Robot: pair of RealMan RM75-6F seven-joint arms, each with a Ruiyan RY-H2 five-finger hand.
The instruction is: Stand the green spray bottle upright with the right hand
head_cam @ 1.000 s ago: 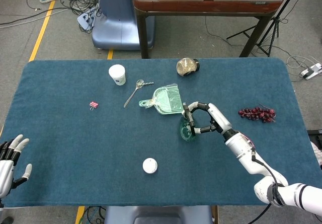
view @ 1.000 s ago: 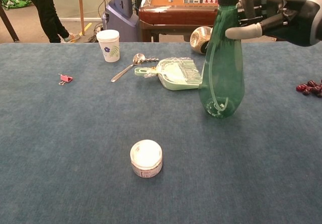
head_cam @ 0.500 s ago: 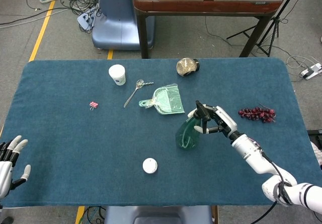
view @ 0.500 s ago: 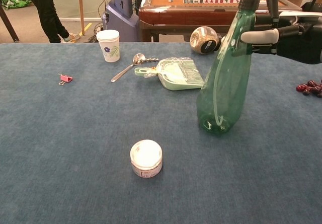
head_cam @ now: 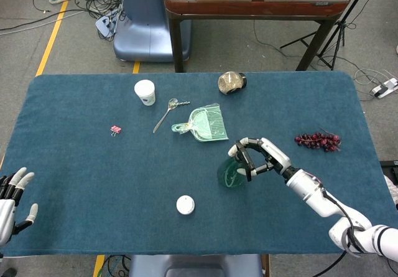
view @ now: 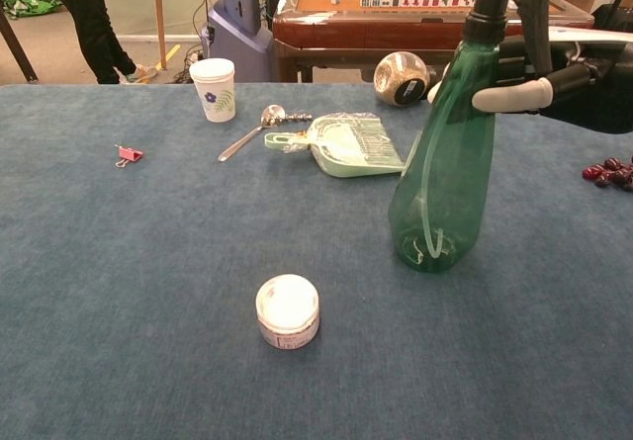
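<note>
The green spray bottle [view: 440, 173] stands on its base on the blue table, leaning slightly to the right, its black trigger head at the top. In the head view the bottle [head_cam: 232, 173] shows from above, right of centre. My right hand [view: 554, 84] holds it at the neck, a white fingertip [view: 509, 95] pressed against the upper body. In the head view this hand [head_cam: 260, 157] wraps around the bottle's top. My left hand [head_cam: 12, 197] hovers open at the table's near left edge, fingers spread, holding nothing.
A small white jar [view: 288, 310] stands near the front. Behind the bottle lie a green dustpan [view: 346, 147], a spoon [view: 249, 132], a paper cup [view: 214, 89] and a round glass jar [view: 401, 76]. Grapes [head_cam: 318, 140] lie at the right, a pink clip [head_cam: 115, 129] at the left.
The bottle has moved toward the table's near side and gone from nearly upright to a slight tilt, still in my right hand. The left hand has stayed put.
</note>
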